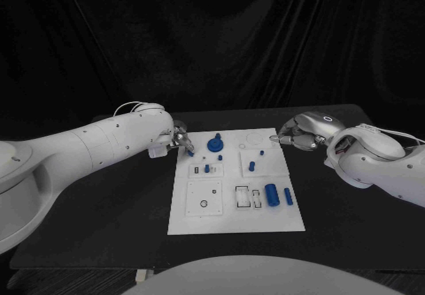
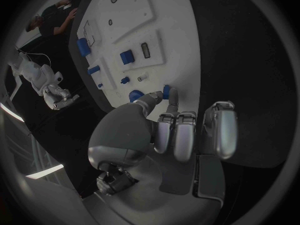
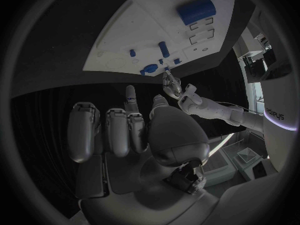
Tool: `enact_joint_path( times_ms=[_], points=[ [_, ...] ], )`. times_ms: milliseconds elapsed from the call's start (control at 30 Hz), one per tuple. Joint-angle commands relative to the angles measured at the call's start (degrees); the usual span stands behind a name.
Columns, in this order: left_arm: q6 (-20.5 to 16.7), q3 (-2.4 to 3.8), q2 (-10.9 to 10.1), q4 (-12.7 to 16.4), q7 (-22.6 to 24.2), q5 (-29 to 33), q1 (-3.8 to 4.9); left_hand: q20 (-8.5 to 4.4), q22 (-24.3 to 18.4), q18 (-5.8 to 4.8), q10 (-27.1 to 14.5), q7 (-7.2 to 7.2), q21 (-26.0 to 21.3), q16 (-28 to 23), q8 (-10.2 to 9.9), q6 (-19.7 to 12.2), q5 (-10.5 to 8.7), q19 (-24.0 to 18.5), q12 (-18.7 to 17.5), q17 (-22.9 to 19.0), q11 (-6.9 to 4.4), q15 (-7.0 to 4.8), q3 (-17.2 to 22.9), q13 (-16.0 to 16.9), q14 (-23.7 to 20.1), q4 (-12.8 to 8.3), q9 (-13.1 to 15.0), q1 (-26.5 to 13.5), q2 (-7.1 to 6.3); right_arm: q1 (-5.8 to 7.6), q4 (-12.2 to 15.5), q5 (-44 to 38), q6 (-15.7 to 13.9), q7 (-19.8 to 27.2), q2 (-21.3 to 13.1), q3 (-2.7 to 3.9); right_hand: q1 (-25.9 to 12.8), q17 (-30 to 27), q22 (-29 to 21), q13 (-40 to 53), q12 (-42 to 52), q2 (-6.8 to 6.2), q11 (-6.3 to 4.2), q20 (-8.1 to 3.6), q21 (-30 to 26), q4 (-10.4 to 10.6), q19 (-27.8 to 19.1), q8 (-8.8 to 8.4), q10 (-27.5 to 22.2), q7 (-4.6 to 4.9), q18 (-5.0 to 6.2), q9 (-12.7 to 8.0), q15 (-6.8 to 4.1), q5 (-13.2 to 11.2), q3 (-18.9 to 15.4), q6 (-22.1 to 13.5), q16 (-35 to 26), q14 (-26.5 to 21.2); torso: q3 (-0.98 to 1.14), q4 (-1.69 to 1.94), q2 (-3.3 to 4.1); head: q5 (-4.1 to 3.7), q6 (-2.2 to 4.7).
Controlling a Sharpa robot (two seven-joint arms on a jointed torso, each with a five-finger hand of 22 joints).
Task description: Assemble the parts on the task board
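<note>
Room to reach over the task board (image 1: 232, 221), w/ both hands at its far corners.

Left hand (image 1: 175, 140) crowds the far-left corner, right hand (image 1: 300, 132) the far-right edge. Upright blue parts, e.g. a tall knob (image 1: 215, 145) and a cylinder (image 1: 272, 194), stand mid-board. Near edge and bare black table (image 1: 106, 233) on both sides lie open.

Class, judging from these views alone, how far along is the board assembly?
Early on. Several blue parts sit on the task board; whether seated is unclear. The left hand pinches a small blue piece at the board's edge. The right hand holds nothing. Empty recesses remain.
</note>
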Motion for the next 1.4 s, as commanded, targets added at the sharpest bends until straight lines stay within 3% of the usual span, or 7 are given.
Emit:
enact_joint_path(
  times_ms=[33, 200, 567, 867, 1100, 1400],
  points=[
    [1.06, 0.04, -0.1, 0.3, 0.96, 0.03, -0.15, -0.02, 11.36, 1.08, 5.97, -0.35, -0.28, 0.15, 0.04, -0.07, 0.79, -0.22, 0.2, 15.09, 0.24, 0.0, 2.26, 15.08, 5.95, -1.56, 0.78, 0.6, -0.56, -0.14, -0.04, -0.02, 0.34, -0.32, 0.05, 0.05, 0.39, -0.05, 11.22, 15.07, 0.2, -0.05, 0.47, 0.24, -0.28, -0.16, 1.89, -0.16, 6.1, 0.12, 0.17, 0.09, 0.35, 0.17, -0.09, 0.44, -0.18, 3.34, 0.0, 0.02, 0.0, 0.05, 0.01],
    [1.06, 0.04, -0.32, 0.55, 1.14, 0.03, -0.15, -0.04, 11.45, 1.01, 5.97, -0.44, -0.02, 0.15, 0.81, 0.38, 1.07, 0.07, 0.2, 15.09, 0.15, -0.07, 4.7, 15.08, 5.95, -3.34, 1.71, -0.37, -1.34, -0.15, -0.15, 0.03, 0.29, -0.32, 0.12, 0.05, 0.6, -0.11, 11.2, 15.07, 0.2, 0.1, 0.49, 0.23, -0.34, -0.17, 1.88, -0.19, 6.1, 0.14, 0.19, 0.09, 0.34, 0.19, -0.01, 0.44, -0.21, 3.33, -0.01, 0.03, 0.0, 0.18, 0.01],
    [-1.17, 0.04, -1.3, 2.1, 1.27, 0.03, -0.15, -0.24, 11.66, 0.86, 5.97, -0.58, 0.59, 0.15, 1.81, 1.02, 1.61, 0.69, 0.2, 15.09, -0.08, -0.31, 6.95, 15.08, 5.95, -4.87, 2.77, -1.65, -1.99, -0.18, -0.24, 0.05, 0.23, -0.31, 0.03, 0.05, 0.6, -0.11, 11.2, 15.07, 0.2, 0.1, 0.49, 0.23, -0.34, -0.17, 1.88, -0.19, 6.1, 0.14, 0.19, 0.09, 0.34, 0.19, -0.01, 0.44, -0.21, 3.33, 0.01, 0.04, -0.03, 0.27, 0.01],
    [-6.77, 0.04, -5.85, 9.81, -3.44, 0.03, 0.2, -0.8, 11.92, 0.66, 5.97, -1.28, 1.37, 0.15, 2.66, 2.2, 1.5, 1.6, 0.2, 15.09, -0.74, -0.95, 9.06, 15.08, 5.95, -4.88, 3.33, -4.42, -2.81, -0.18, -0.19, 0.09, 0.17, -0.38, -0.24, 0.05, 0.83, -0.28, 11.16, 15.07, 0.2, 0.2, 0.51, 0.23, -0.45, -0.2, 1.84, -0.24, 6.1, 0.17, 0.21, 0.09, 0.34, 0.19, 0.06, 0.42, -0.27, 3.3, 0.01, 0.01, -0.06, 0.49, 0.01],
    [-9.62, 0.04, -10.93, 18.73, -7.3, 0.03, 1.03, -1.05, 12.06, 0.54, 5.97, -1.5, 1.76, 0.15, 2.8, 2.52, 1.15, 2.02, 0.2, 15.09, -0.97, -1.2, 9.63, 15.08, 5.95, -4.72, 3.38, -5.35, -3.11, -0.2, -0.16, 0.6, 0.14, -0.44, -0.39, 0.05, 0.87, -0.27, 11.17, 15.07, 0.2, 0.19, 0.51, 0.23, -0.44, -0.21, 1.84, -0.24, 6.1, 0.17, 0.21, 0.1, 0.34, 0.19, 0.06, 0.42, -0.27, 3.3, 0.08, 0.02, -0.23, 0.7, 0.01],
    [-11.45, 0.03, -13.95, 24.69, -8.98, 0.03, 1.3, -1.23, 12.11, 0.49, 5.97, -1.68, 1.91, 0.15, 2.9, 2.84, 1.07, 2.23, 0.2, 15.09, -1.14, -1.38, 9.97, 15.08, 5.95, -4.33, 3.36, -6.2, -3.22, -0.32, -0.16, 0.71, 0.33, -0.54, -0.3, 0.04, 1.1, -0.32, 11.14, 15.07, 0.2, 0.09, 0.53, 0.22, -0.53, -0.29, 1.82, -0.25, 6.1, 0.18, 0.23, 0.11, 0.33, 0.19, 0.04, 0.45, -0.29, 3.3, 0.16, 0.05, -0.29, 0.86, 0.01]
  ],
)
